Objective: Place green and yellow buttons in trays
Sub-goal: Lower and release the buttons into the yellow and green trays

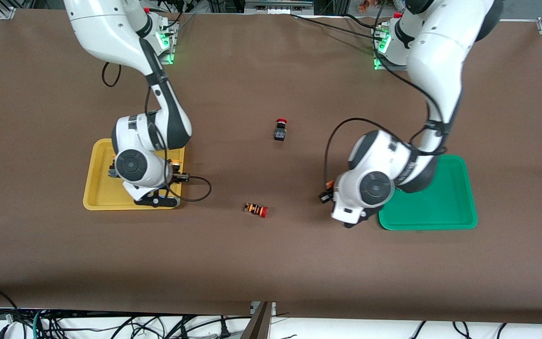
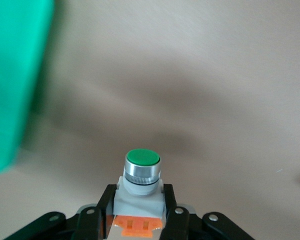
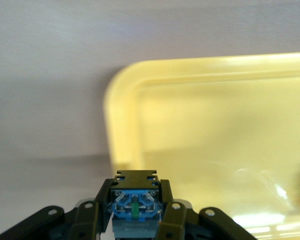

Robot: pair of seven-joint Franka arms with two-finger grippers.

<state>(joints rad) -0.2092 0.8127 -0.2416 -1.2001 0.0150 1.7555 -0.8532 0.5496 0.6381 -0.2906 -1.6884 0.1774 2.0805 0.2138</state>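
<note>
A brown, matte cloth-like table (image 1: 271, 263) holds two shallow plastic trays with rounded corners and raised rims. The yellow tray (image 1: 99, 190) lies toward the right arm's end, the green tray (image 1: 440, 207) toward the left arm's end.

The left gripper (image 2: 140, 212) is clamped on a green button (image 2: 142, 172): a flat glossy green cap in a ribbed silver ring, on a pale grey body with an orange block beneath. It sits above bare table just beside the green tray.

The right gripper (image 3: 135, 210) pinches a button (image 3: 135, 207) with a black and blue blocky body, over the yellow tray's rim. Another yellow-orange capped button (image 1: 175, 163) shows beside that arm, over the tray.

Between the trays lie two red-capped buttons, well apart: a black-bodied one (image 1: 280, 130) lying on its side, and an orange-striped one (image 1: 256, 209) on its side, nearer the front camera. The arms' bulky white wrists hide much of both trays.
</note>
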